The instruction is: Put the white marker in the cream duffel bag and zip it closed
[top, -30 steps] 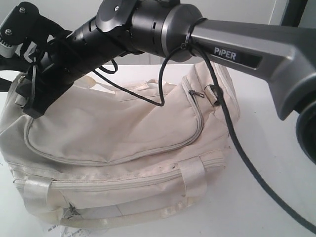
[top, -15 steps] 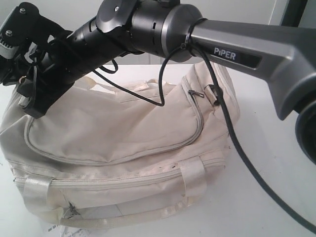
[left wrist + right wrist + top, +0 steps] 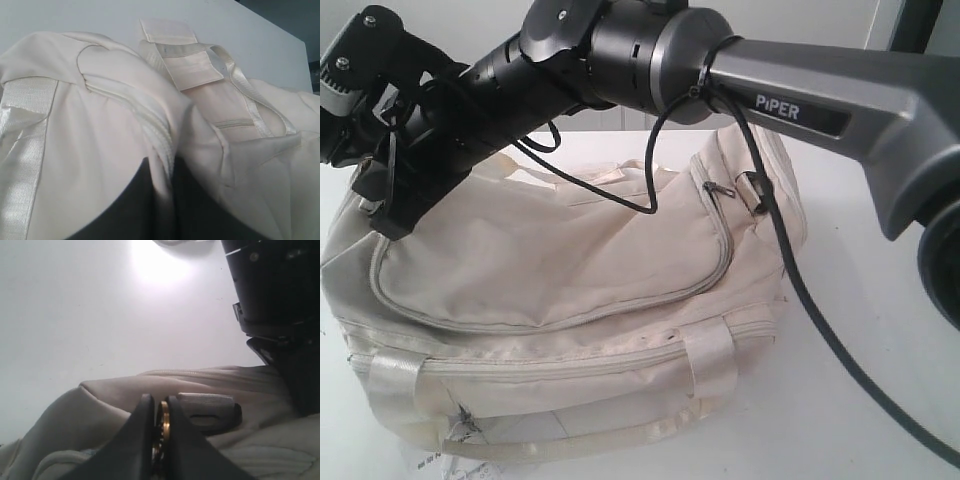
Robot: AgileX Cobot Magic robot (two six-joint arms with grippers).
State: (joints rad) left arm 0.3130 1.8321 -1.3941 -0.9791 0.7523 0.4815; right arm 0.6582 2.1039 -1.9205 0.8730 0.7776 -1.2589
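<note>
The cream duffel bag (image 3: pixel 570 270) lies on the white table with its curved top flap zipped along the front. My right arm reaches across to the bag's left end, where the right gripper (image 3: pixel 385 215) is. Up close, the right gripper (image 3: pixel 161 412) is shut on a brass zipper pull (image 3: pixel 164 425) beside a fabric tab (image 3: pixel 205 402). My left gripper (image 3: pixel 167 170) is shut on a fold of the bag (image 3: pixel 100 130) along its zip seam. In the exterior view the left gripper is hidden behind the right arm. The white marker is not in view.
A second zipper pull (image 3: pixel 720 190) hangs at the bag's right end. A black cable (image 3: pixel 800 300) trails from the right arm over the bag and table. Printed paper (image 3: pixel 430 465) pokes out under the bag's front. The left arm (image 3: pixel 270 290) stands close beside the right gripper.
The bag's left end has shifted a little and its front edge sits slightly higher. Both grippers keep their holds at the left end.
</note>
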